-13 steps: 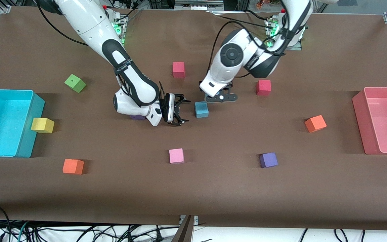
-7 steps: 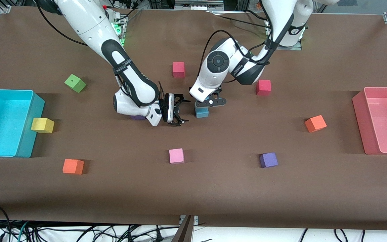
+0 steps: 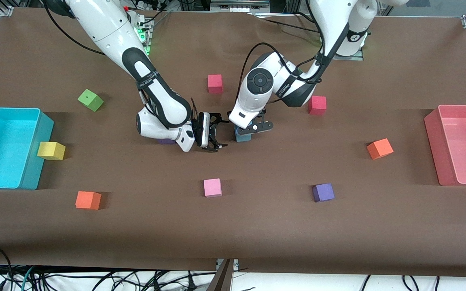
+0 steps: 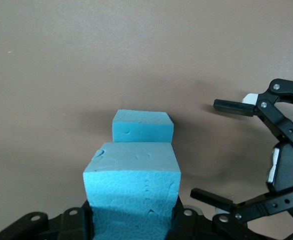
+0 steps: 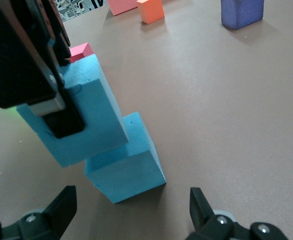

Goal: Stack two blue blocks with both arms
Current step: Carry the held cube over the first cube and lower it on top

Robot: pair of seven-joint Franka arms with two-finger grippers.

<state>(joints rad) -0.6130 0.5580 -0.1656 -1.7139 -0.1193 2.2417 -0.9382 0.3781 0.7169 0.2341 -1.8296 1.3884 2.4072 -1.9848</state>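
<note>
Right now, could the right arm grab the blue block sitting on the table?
Probably not cleanly: the left end effector holds the other blue block over the table block. The open right end effector waits beside them.

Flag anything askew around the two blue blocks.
The held blue block, shut in the left gripper, hangs tilted and offset above the lower blue block, overhanging it. The open right gripper waits beside them.

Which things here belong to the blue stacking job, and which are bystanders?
Job: held blue block in shut left gripper; lower blue block on table; open right gripper beside it.
Bystanders: pink cube, purple cube, cyan bin, pink bin.
</note>
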